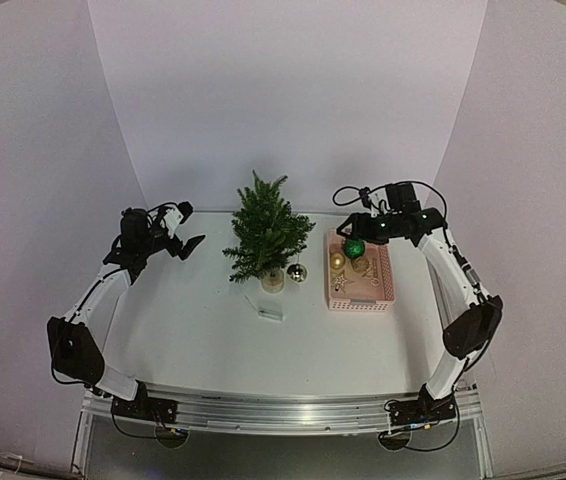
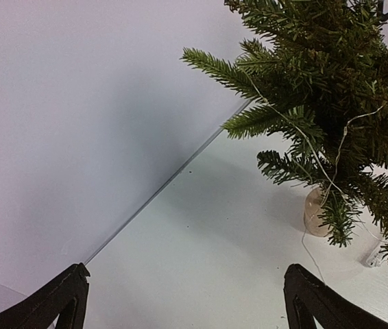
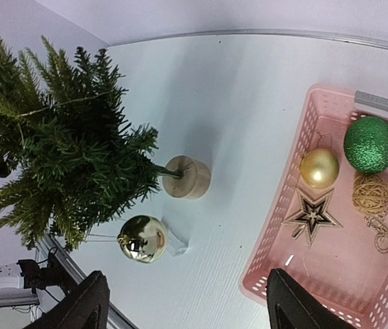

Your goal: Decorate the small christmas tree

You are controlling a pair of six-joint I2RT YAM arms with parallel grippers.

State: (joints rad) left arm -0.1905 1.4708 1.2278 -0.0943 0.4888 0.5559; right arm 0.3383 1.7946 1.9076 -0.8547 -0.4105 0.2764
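Tree (image 1: 266,235) stands upright mid-bench (image 1: 193,330), with a gold ball (image 1: 296,271) just beside its pot at 3 o'clock. A pink basket (image 1: 360,303) (a green ball (image 3: 369,144) and star (image 3: 310,216) inside) lies farther toward 3 o'clock. The left pincer (image 1: 189,228) hangs open and empty at the tree's 9 o'clock. The right pincer (image 3: 187,275) gapes empty near the basket's 11 o'clock corner.

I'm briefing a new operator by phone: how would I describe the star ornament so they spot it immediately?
Find the pink basket to the right of the small christmas tree. Inside, beside the gold ball and the green glitter ball, lies the star ornament. It is the only pointed shape there, dark with gold edging.
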